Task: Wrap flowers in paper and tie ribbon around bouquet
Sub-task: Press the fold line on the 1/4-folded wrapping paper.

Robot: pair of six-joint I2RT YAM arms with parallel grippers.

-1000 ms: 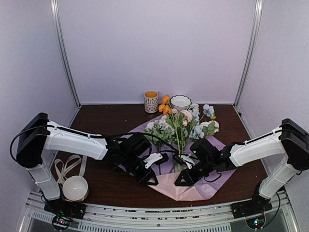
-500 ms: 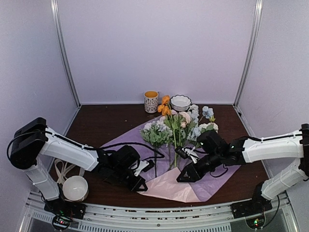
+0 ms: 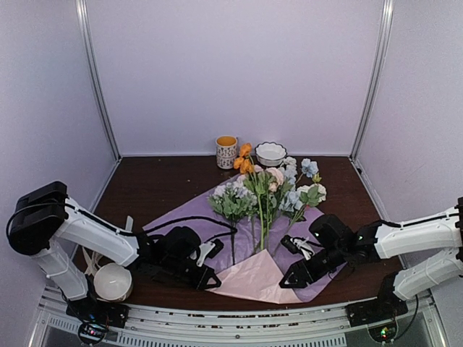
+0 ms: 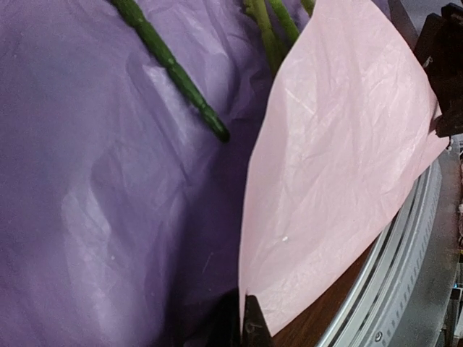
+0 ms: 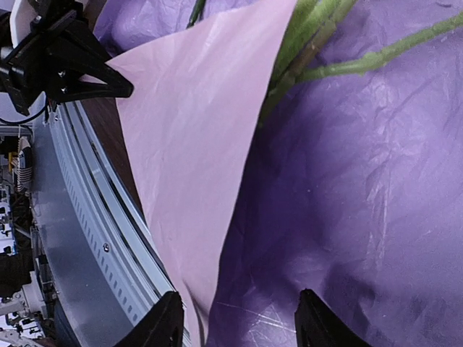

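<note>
Flowers (image 3: 262,189), an artificial bunch of white, cream, pale blue and orange blooms on long thin green stems, lie at the middle of the dark brown wooden table (image 3: 155,181), blooms toward the far side, stems toward the near edge. They rest on the lilac face of a large, thin, crinkly sheet of wrapping paper (image 3: 184,217), whose near corner is folded over as a pink triangular flap. Most stem ends run under the far tip of that flap; one stem lies apart to the left, its end bare on the lilac. The left gripper (image 4: 242,327) sits low at the near-left edge of the paper, its black fingers pinched tight on the sheet where the fold begins. The right gripper (image 5: 239,318) hovers over the near-right side of the flap, fingers spread wide, holding nothing. A flat cream-beige ribbon (image 3: 87,258) loops at the near left beside a round white bowl (image 3: 112,282). A patterned orange-rimmed mug (image 3: 226,152) and a scalloped white bowl (image 3: 270,152) stand at the far edge, behind the blooms.
</note>
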